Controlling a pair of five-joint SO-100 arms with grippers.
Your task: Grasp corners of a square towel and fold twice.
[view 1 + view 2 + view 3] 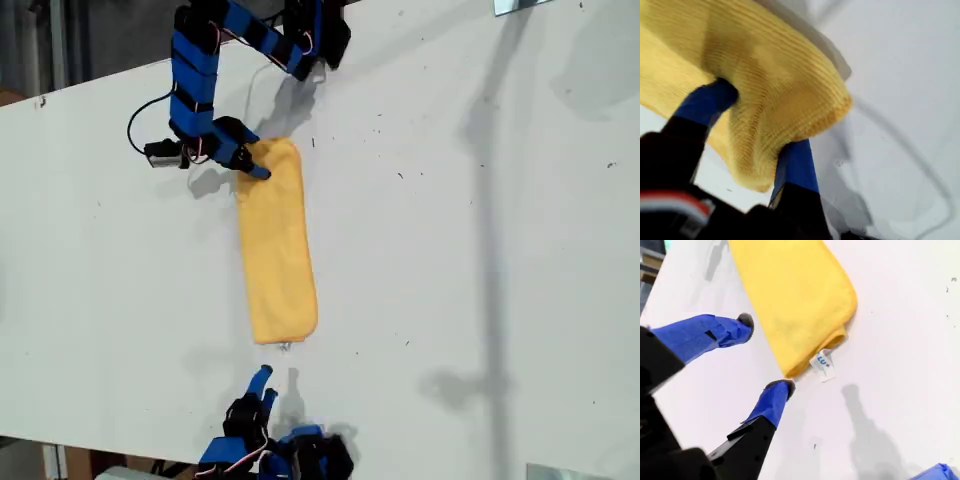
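White table (pixel 480 250), folded towel (pixel 277 245); first end effector (pixel 252 166) pinching it, second (pixel 264 385) wide.

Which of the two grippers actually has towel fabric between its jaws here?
My first gripper, at the towel's end toward the exterior view's top. My second gripper is open and empty, just short of the tagged end.

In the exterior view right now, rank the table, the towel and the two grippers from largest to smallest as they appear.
1. The white table, filling most of the view.
2. The towel, folded into a long strip.
3. My first gripper and my second gripper: both small and look alike in size, so I won't rank them.
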